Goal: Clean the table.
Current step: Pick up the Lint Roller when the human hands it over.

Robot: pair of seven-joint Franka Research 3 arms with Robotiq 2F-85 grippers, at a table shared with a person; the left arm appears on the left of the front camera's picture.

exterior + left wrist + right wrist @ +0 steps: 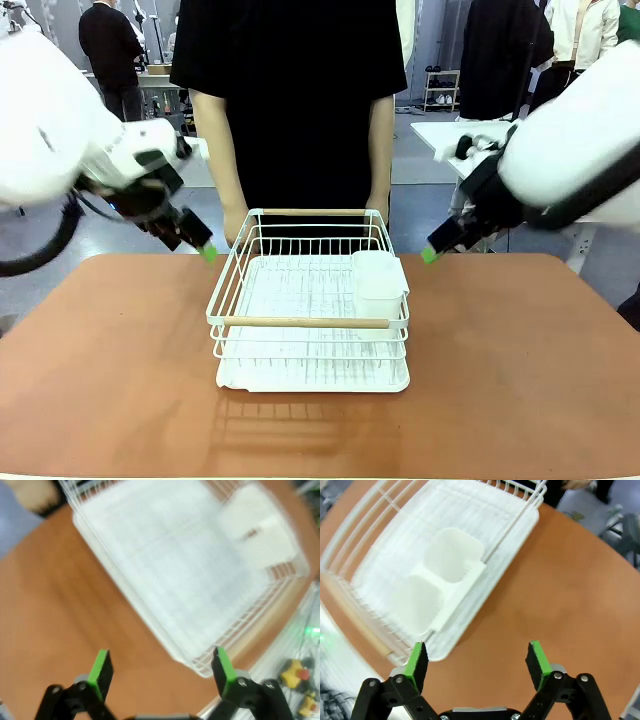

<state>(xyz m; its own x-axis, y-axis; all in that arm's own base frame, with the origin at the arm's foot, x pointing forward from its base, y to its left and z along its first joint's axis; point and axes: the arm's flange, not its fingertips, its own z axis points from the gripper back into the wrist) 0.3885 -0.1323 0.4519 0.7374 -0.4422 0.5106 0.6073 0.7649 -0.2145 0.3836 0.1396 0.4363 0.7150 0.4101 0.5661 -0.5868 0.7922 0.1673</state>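
Note:
The reddish-brown table carries a white wire rack at its middle, with wooden bars at its near and far rims. A white two-cup holder hangs inside the rack's right side. My left gripper hovers open above the table just left of the rack's far corner; in the left wrist view the left gripper has the blurred rack ahead of it. My right gripper hovers open right of the rack; in the right wrist view the right gripper sits over the table beside the rack.
A person in a black shirt stands at the far edge, with both hands by the rack's far rim. A white-topped table stands behind on the right. Bare tabletop lies on both sides and in front of the rack.

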